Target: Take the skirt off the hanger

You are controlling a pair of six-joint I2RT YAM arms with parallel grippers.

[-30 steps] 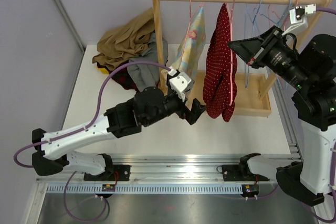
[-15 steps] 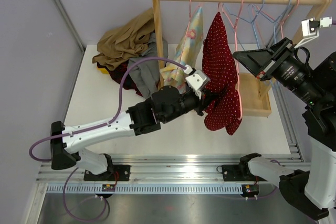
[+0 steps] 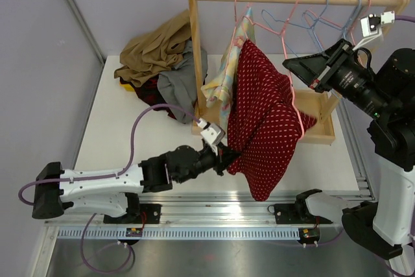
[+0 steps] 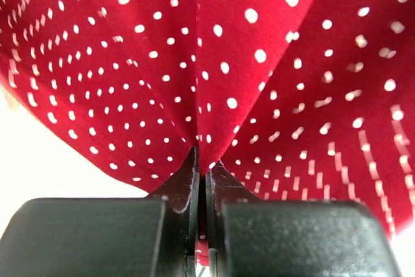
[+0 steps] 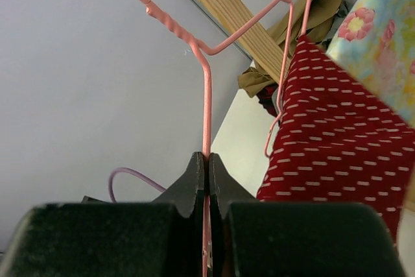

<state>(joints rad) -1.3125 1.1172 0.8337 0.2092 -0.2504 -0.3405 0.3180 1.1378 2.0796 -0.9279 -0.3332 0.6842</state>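
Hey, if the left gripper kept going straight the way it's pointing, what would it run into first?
The red dotted skirt: the left gripper is shut on a fold of it, and cloth fills the wrist view ahead. Past that, possibly the wooden rack's base, but depth is unclear.

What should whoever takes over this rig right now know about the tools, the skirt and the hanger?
Left tool: shut on the red skirt at its lower edge, cloth drawn taut toward the arm bases.
Right tool: shut on the pink hanger wire.
Done: both grasps.
Left: the skirt's top is still on the hanger; pull it free.
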